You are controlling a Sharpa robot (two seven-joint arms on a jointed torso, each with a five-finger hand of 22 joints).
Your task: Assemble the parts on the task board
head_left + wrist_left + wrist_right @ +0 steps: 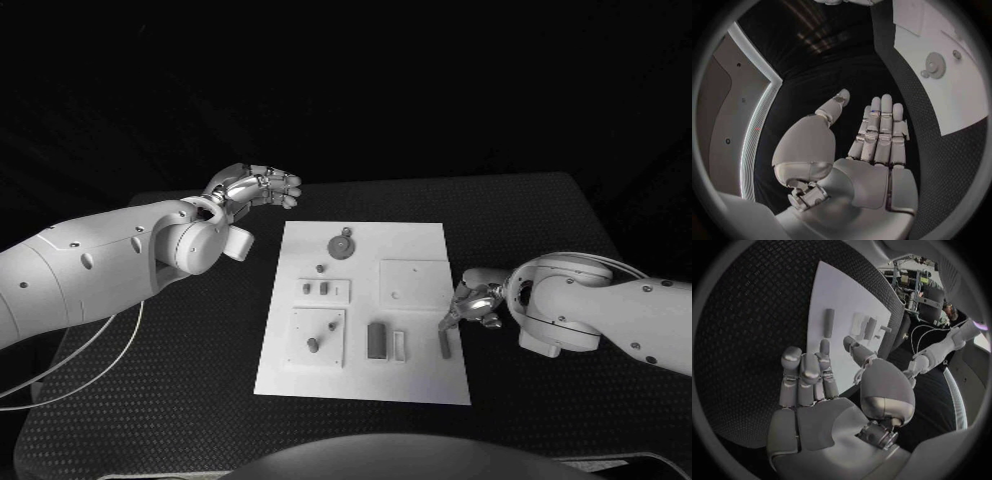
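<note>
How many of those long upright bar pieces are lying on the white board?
2, near the task board's front edge: dark bar, and another dark bar by the right hand. Smaller ones may be hidden.

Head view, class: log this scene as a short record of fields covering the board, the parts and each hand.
Board: white task board lying flat mid-table.
Parts: gear-like round part at the far end; bar-shaped parts near the front.
Left hand: left hand off the board's far-left corner, fingers straight, holding nothing.
Right hand: right hand at the board's right edge, holding nothing.
</note>
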